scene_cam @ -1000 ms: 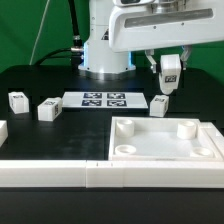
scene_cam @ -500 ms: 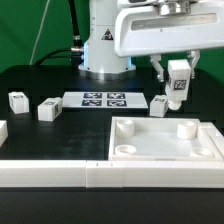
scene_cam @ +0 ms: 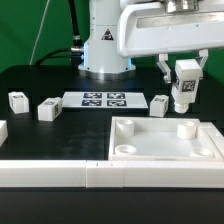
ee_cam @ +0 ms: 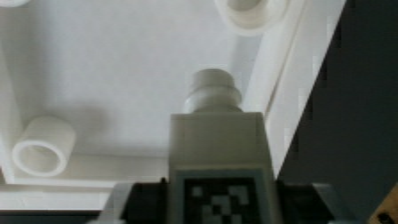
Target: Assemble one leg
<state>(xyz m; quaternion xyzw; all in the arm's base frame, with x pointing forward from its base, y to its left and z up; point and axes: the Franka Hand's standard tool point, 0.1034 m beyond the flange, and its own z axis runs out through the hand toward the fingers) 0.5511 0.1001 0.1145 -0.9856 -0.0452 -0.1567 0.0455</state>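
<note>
Leg [scene_cam: 186,88] clamped upright in the clenched gripper [scene_cam: 185,74], aloft, clear of the tabletop, toward its edge on the exterior view's right.

Exterior view: hanging just above the tray [scene_cam: 115,142], near its far corner socket [scene_cam: 186,129]; three spare legs [scene_cam: 47,110] resting beside the marker board [scene_cam: 104,99].

Wrist view: round peg end [ee_cam: 214,88] over the tray floor, between sockets [ee_cam: 249,10], apparently centred on none.

Centre the peg over the socket before lowering. Keep the leg vertical. Descend slowly; avoid clipping the tray rim. Maintain the grip until seated, probably with a twist.
</note>
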